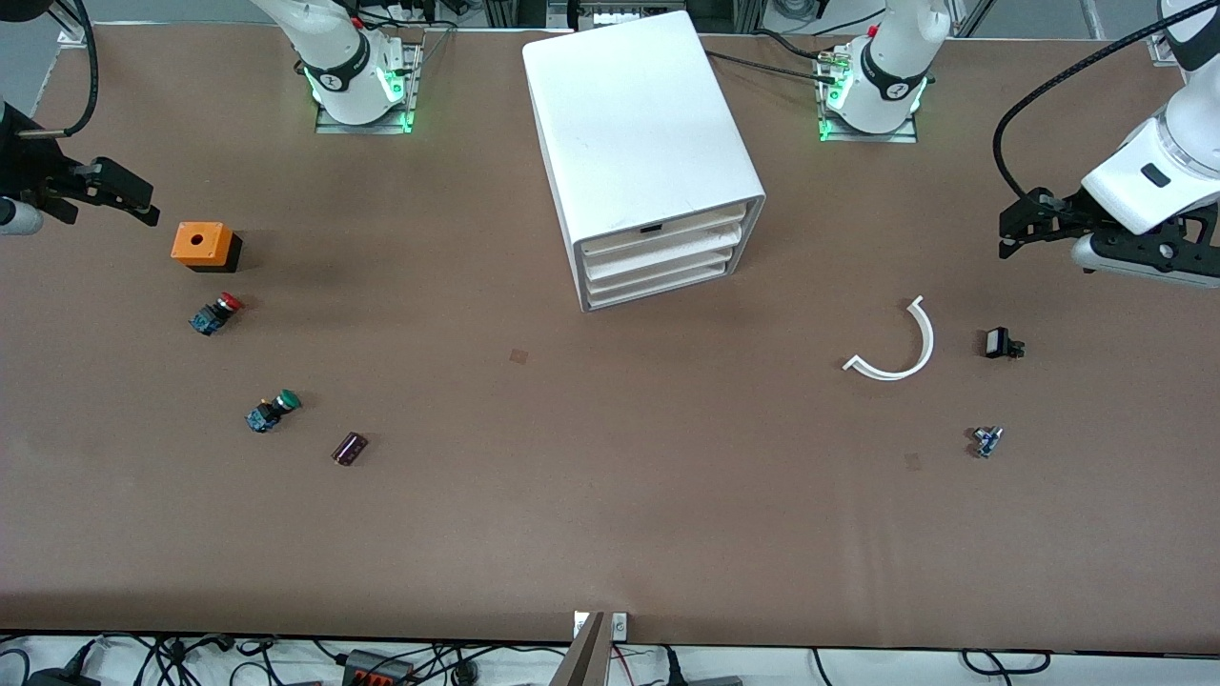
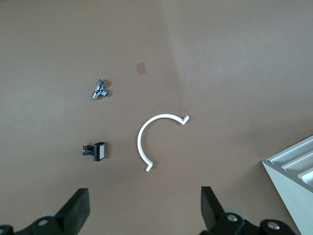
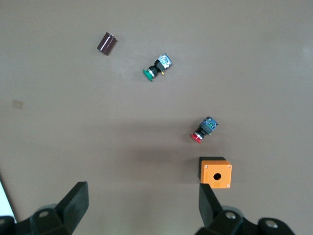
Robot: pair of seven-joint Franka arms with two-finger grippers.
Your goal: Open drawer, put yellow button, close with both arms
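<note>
Both grippers hang with fingers spread, holding nothing — the left gripper above the white curved strip toward its end of the table, the right gripper above the yellow button and red-capped button — the closed top drawer between them.

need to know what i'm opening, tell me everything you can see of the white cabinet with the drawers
The cabinet is a big white boxy unit that looks like plastic, with rounded edges. It stands upright on the brown table between the two arm bases, turned at a slight angle. Three shallow white drawers are stacked in its front, all pushed in. The top drawer has a small dark slot at its upper edge. Nothing touches it.
</note>
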